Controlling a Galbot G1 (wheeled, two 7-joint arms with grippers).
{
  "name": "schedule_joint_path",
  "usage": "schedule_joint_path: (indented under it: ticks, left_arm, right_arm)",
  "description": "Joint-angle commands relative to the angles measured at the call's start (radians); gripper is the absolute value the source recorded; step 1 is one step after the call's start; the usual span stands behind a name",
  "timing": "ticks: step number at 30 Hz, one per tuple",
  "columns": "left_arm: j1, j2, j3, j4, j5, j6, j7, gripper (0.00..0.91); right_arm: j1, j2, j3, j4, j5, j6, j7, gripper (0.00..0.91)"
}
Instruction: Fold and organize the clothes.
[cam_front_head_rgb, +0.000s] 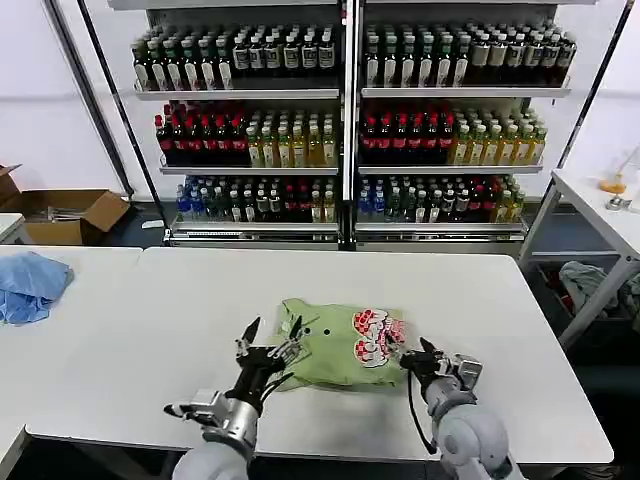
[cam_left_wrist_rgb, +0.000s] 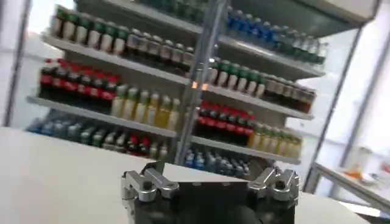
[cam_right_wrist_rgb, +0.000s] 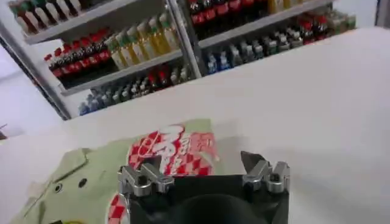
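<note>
We see the light green shirt (cam_front_head_rgb: 340, 343) lying folded into a compact bundle on the white table (cam_front_head_rgb: 480, 300), about midway between the front and back edges and a little right of the middle; its red-and-white print faces up on the robot's right part, and the collar with small buttons is toward the left part. The left gripper (cam_front_head_rgb: 268, 343) is at the left edge of the shirt, with its fingers spread open, and we cannot see any cloth held between them. The right gripper (cam_front_head_rgb: 413, 358) is at the right edge of the shirt, just beside the print; in the right wrist view its fingers (cam_right_wrist_rgb: 251, 162) stand apart, with one above the table and the other over the shirt (cam_right_wrist_rgb: 97, 179), holding nothing. A light blue cloth (cam_front_head_rgb: 30, 285) lies well apart at the far left of the table. Behind the table stands a shelf (cam_front_head_rgb: 345, 120) full of bottles, and a cardboard box (cam_front_head_rgb: 70, 215) is on the floor at the left.
</note>
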Motion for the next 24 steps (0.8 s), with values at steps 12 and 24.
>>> schedule_joint_path:
  ticks: [12,24]
  left_arm:
    - [0.149,0.004,-0.113,-0.072,0.001,-0.020,-0.006,0.907]
    - [0.154,0.006,-0.114,-0.075,-0.001,-0.020,-0.004,0.907]
  right_arm:
    - [0.086,0.052,-0.077,-0.161,-0.046,0.047,0.018,0.000]
    - [0.154,-0.028,-0.009,-0.224,-0.214,0.037,-0.107,0.000]
